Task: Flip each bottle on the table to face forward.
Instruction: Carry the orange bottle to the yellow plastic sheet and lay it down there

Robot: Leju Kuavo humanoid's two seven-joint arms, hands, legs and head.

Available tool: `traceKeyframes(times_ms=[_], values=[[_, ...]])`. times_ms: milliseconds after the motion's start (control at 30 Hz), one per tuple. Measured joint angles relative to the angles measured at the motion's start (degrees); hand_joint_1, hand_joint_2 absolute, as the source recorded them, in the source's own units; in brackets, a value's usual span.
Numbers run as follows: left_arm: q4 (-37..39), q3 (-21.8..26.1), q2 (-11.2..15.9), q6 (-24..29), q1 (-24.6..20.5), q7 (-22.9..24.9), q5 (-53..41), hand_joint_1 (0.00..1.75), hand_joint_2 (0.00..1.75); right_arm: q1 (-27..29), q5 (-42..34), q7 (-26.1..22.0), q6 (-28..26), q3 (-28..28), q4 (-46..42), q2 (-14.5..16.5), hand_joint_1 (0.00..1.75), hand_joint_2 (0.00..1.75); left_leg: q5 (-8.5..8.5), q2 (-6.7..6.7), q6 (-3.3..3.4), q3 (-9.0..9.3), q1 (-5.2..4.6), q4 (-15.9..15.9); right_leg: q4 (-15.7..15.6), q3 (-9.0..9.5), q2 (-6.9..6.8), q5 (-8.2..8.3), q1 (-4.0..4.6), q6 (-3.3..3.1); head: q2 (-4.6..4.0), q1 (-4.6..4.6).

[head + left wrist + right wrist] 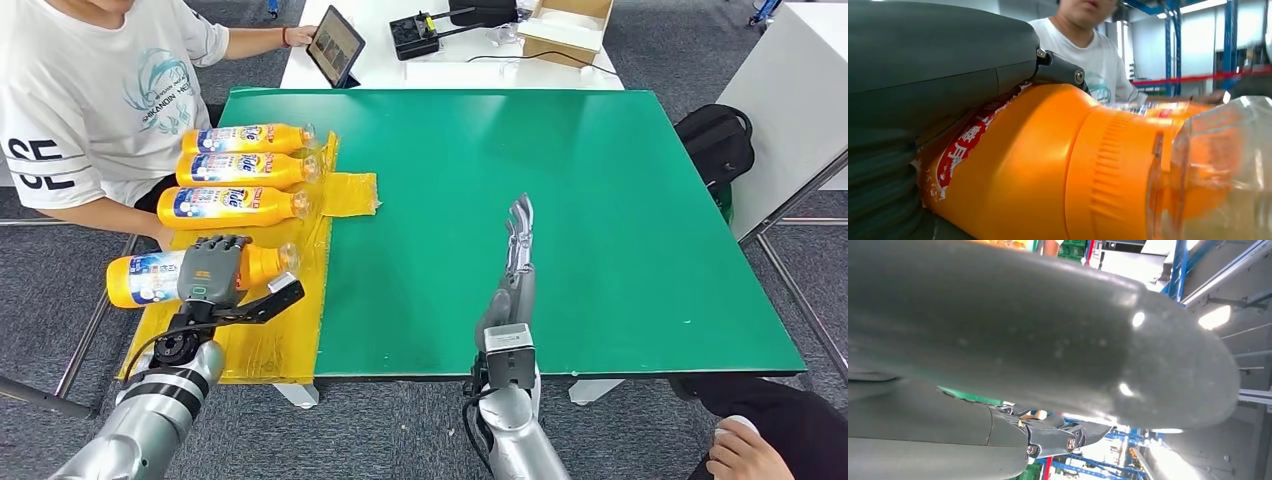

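Note:
Three orange bottles [240, 170] lie on their sides in a row on a yellow sheet [300, 330] at the table's left side, labels up, clear caps pointing right. A fourth orange bottle [150, 277] lies nearest me, and my left hand [212, 270] grips it around the middle from above. Up close, the left wrist view has the orange bottle [1048, 170] with its ribbed collar and clear cap, pressed against my left hand [923, 65]. My right hand [519, 245] is raised above the green table [600, 200], fingers stretched forward, holding nothing; its thumb [1048, 330] looms large.
A person in a white T-shirt [90, 90] sits at the table's left, an arm close to the bottles. Behind the green table a white table carries a tablet [335, 45], a black device and a cardboard box [565, 25]. A black bag [715, 140] lies on the floor at right.

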Motion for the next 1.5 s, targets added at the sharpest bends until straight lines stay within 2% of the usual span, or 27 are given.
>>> traceKeyframes(times_ms=[133, 400, 633, 733, 767, 867, 1033, 1300, 1500], values=[[4.2, -2.5, 1.5, -2.5, -2.5, 1.3, -1.6, 1.75, 1.75, -0.4, 0.0, 0.0, 1.0, -0.1, 0.2, 0.0, 0.00, 0.00, 0.00, 0.01, 0.00, 0.00, 0.00, 0.0, 0.0, -0.01, 0.01, 0.00, 0.00, 0.00, 0.00, -0.01], [9.7, -3.7, 2.3, -9.6, -5.8, -0.9, 1.1, 1.75, 1.75, -0.8, 0.2, 0.4, 2.3, -0.2, 1.8, 0.1, 0.00, 0.00, 0.00, -0.03, -0.01, 0.00, 0.01, 0.0, 0.0, 0.04, -0.01, -0.01, 0.01, 0.00, 0.00, 0.00], [11.6, -3.7, 2.3, -10.6, -7.2, -1.1, 1.2, 1.75, 1.75, -0.9, 0.5, 0.5, 2.7, 0.0, 3.2, 0.5, 0.00, 0.00, 0.02, -0.04, -0.02, 0.04, 0.00, 0.0, 0.0, 0.09, -0.02, -0.01, 0.00, 0.00, 0.00, -0.01], [12.0, -3.7, 2.3, -11.2, -7.5, -1.2, 1.7, 0.48, 1.75, -1.0, 0.5, 0.6, 2.7, 0.0, 3.6, 0.5, 0.00, 0.00, 0.02, -0.04, -0.03, 0.06, 0.00, 0.0, 0.0, 0.11, -0.02, 0.00, 0.00, 0.00, 0.00, -0.01], [12.2, -3.7, 2.3, -11.8, -7.6, -1.3, 2.2, 0.05, 1.31, -1.0, 0.6, 0.7, 2.8, 0.0, 3.7, 0.5, 0.00, 0.00, 0.02, -0.04, -0.03, 0.07, 0.00, 0.0, 0.0, 0.12, -0.02, 0.00, 0.00, 0.00, 0.00, -0.01], [12.5, -3.2, 2.1, -14.4, -7.8, -2.2, 5.3, 0.00, 0.00, -1.1, 1.1, 1.2, 3.0, 0.2, 4.2, 0.6, 0.00, 0.00, 0.02, -0.05, -0.03, 0.10, 0.00, 0.0, 0.0, 0.15, -0.02, -0.01, 0.01, 0.00, 0.00, -0.01], [13.0, -0.6, 1.5, -18.8, -8.1, -4.6, 12.3, 0.00, 0.00, -1.2, 1.9, 1.7, 3.4, 0.4, 5.1, 0.7, 0.00, 0.00, 0.02, -0.08, -0.03, 0.18, 0.00, 0.0, 0.0, 0.23, -0.04, -0.01, 0.00, 0.00, 0.00, 0.01], [12.9, 5.4, 0.4, -27.4, -7.9, -13.6, 26.5, 0.00, 0.00, -1.8, 1.2, 1.9, 4.1, 0.5, 7.0, 1.1, 0.00, 0.00, 0.02, -0.19, -0.03, 0.30, -0.01, 0.0, 0.0, 0.40, -0.15, -0.03, -0.01, -0.01, 0.00, 0.01], [12.8, 7.9, -0.2, -29.3, -7.9, -14.8, 28.5, 0.00, 0.00, -2.1, 1.1, 1.9, 4.2, 0.5, 7.9, 1.1, 0.00, 0.00, 0.04, -0.18, -0.03, 0.38, -0.01, 0.0, 0.0, 0.48, -0.17, -0.03, -0.01, -0.02, 0.00, -0.01]])
